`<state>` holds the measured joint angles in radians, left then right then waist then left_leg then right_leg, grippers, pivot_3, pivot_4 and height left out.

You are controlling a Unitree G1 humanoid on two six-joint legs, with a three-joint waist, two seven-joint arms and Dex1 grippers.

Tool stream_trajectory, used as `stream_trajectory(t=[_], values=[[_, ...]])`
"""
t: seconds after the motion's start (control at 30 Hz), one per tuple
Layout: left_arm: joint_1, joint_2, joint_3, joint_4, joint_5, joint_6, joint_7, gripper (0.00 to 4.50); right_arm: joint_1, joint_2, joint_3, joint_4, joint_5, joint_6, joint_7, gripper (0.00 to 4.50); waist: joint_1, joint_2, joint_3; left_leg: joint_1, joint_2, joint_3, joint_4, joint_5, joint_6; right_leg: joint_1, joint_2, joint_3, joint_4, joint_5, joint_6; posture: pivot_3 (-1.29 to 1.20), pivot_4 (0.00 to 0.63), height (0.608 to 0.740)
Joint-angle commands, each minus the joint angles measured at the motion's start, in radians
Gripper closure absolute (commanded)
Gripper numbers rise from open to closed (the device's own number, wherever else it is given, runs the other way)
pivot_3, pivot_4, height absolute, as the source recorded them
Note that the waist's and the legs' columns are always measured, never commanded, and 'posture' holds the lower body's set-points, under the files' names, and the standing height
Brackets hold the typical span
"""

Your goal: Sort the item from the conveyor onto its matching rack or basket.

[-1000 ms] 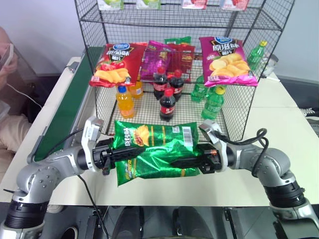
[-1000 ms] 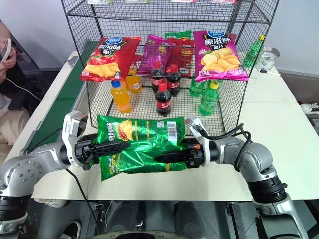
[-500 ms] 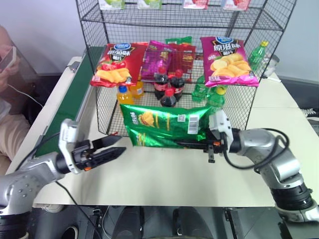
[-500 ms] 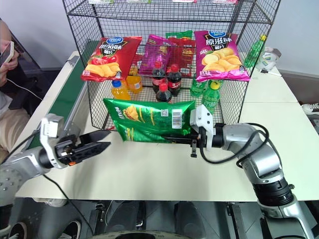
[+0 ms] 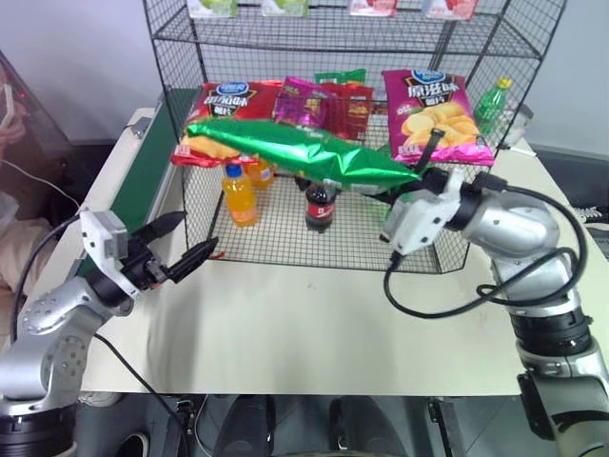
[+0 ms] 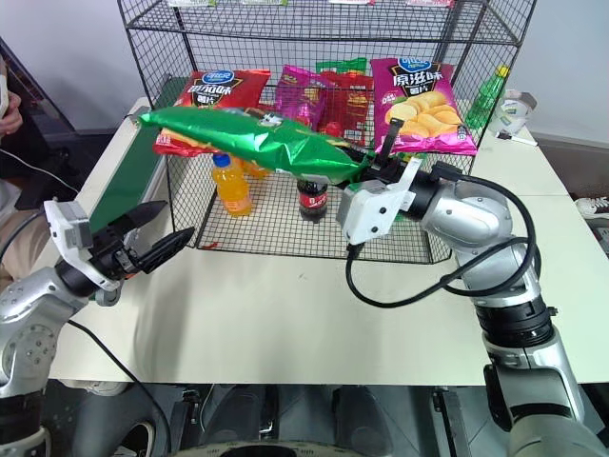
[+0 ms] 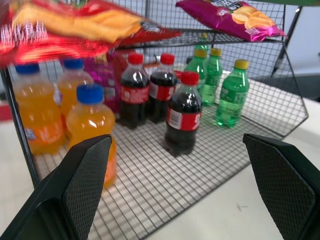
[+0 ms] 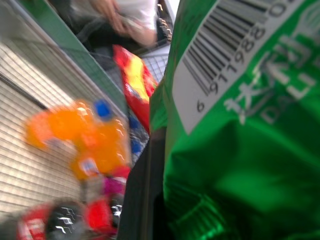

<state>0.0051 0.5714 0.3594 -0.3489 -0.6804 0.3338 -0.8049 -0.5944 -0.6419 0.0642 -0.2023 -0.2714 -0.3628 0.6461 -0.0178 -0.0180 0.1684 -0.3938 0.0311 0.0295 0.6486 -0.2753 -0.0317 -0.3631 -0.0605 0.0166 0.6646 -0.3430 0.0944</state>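
Note:
The item, a glossy green crisp bag (image 5: pixel 304 152), hangs in the air lying nearly flat in front of the rack's middle tier, over the red bag's lower edge. My right gripper (image 5: pixel 423 169) is shut on the bag's right end; the right wrist view shows the barcode side (image 8: pixel 240 125) against one black finger (image 8: pixel 145 190). My left gripper (image 5: pixel 200 230) stands open and holds nothing, low at the left near the rack's front corner, facing the bottles (image 7: pixel 176 137). The tall black wire rack (image 5: pixel 333 43) stands at the table's back. The dark green conveyor (image 5: pixel 143 181) runs along the left.
A red bag (image 5: pixel 224 103) and magenta bags (image 5: pixel 433 114) lie on the rack's middle tier. Orange (image 5: pixel 238 195), cola (image 5: pixel 321 205) and green bottles (image 5: pixel 404 195) stand on the tier below. Bare white table (image 5: pixel 304 324) lies in front. A person's hand (image 5: pixel 8 100) is at far left.
My left gripper let go of the green bag, opened and drew away to the left. My right gripper rolled and lifted the bag from low over the table up to the rack's middle tier.

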Motion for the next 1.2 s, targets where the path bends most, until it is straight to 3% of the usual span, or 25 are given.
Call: stream_trajectory(t=[0.03,0.33,0.8,1.2], values=[[0.002,-0.011,-0.012,-0.051,0.018,-0.036,0.017,0.0,-0.052,-0.008,-0.019,0.039,-0.133,-0.029,-0.126,4.47,0.0,0.0,0.0,0.0,0.0,0.0,0.0,0.0,0.0,0.0,0.0,0.0,0.001,0.0,0.0,0.0,0.15,0.739],[-0.021,-0.054,-0.089,-0.048,0.083,-0.074,0.056,0.0,-0.148,0.039,0.073,0.183,-0.418,0.105,-0.292,4.47,-0.004,0.0,0.0,0.001,0.0,0.0,0.0,0.0,-0.001,0.0,0.001,0.0,0.001,0.0,0.0,0.0,0.15,0.739],[-0.041,-0.075,-0.123,-0.032,0.1,-0.075,0.091,0.0,-0.188,0.136,0.135,0.282,-0.532,0.394,-0.324,4.47,-0.005,0.0,0.0,0.0,0.0,0.0,0.0,0.001,-0.001,-0.001,0.001,0.0,0.002,0.0,0.0,0.0,0.15,0.739],[-0.033,-0.092,-0.132,-0.04,0.111,-0.089,0.116,0.0,-0.243,0.158,0.179,0.364,-0.524,0.457,-0.327,4.47,-0.004,0.0,0.0,0.0,0.0,0.0,0.0,0.001,-0.001,-0.001,0.001,0.0,0.002,0.0,0.0,0.0,0.15,0.739]])
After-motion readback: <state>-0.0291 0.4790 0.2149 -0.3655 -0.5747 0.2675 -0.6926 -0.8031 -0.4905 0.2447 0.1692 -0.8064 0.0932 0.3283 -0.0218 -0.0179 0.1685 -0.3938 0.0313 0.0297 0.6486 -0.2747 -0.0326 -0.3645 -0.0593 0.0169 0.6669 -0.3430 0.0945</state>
